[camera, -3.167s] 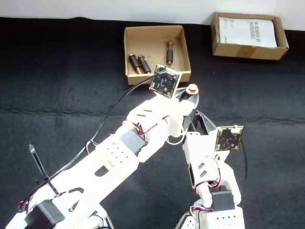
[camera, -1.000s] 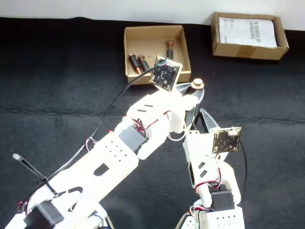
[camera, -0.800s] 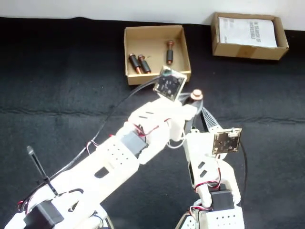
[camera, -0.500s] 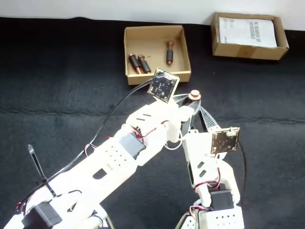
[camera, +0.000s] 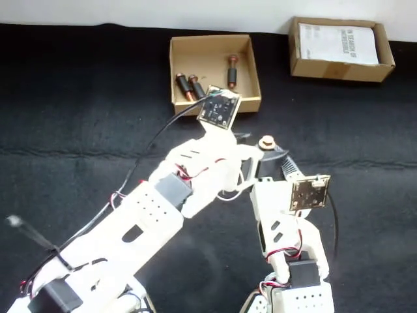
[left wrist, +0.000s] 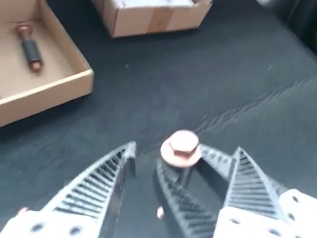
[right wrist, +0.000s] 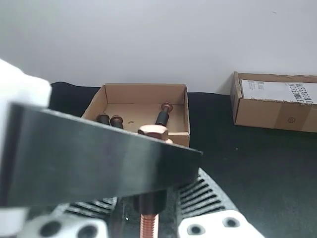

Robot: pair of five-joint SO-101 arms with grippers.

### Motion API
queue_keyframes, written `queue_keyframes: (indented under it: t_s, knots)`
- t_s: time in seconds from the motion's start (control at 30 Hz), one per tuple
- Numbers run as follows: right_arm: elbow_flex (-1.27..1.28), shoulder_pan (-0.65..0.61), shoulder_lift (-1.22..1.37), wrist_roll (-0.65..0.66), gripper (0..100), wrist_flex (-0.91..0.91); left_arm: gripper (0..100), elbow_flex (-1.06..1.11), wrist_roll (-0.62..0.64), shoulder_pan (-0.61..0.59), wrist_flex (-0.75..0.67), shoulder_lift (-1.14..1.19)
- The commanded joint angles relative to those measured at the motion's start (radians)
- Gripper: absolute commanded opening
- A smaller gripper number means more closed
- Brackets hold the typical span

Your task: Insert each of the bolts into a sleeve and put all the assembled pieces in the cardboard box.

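Bolt (right wrist: 152, 132) in its sleeve (right wrist: 151, 202) stands upright — our right gripper (right wrist: 148, 207) pinches it, while our left gripper (left wrist: 184, 154) hangs splayed around it, near the cardboard box (camera: 212, 40).

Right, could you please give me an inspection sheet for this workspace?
Surface: black cloth, creased.
Job's things: box holds three sleeved bolts; a fourth bolt stands upright in the right gripper.
Clutter: second box with a paper.
Grippers: left gripper open, close to that bolt; right shut on it.
Cables: black cable loops off the left arm.
Surroundings: white wall.
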Motion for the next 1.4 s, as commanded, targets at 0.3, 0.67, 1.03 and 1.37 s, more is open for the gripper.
queue_keyframes:
  t_s: [0.3,0.67,1.03,1.37]
  knots:
    - [0.13,-0.001,-0.013,0.005,0.6,-0.027,29,-0.059,-0.011,0.016,0.196,-0.447]
    - [0.094,0.024,-0.015,0.0,0.6,0.058,7,0.148,-0.012,-0.166,0.316,-0.736]
    - [-0.236,0.025,0.093,0.0,0.6,0.14,1,0.44,-0.012,-0.559,0.315,-0.918]
    - [-0.76,0.025,0.748,0.0,0.6,0.142,1,0.748,-0.011,-0.716,0.315,-1.179]
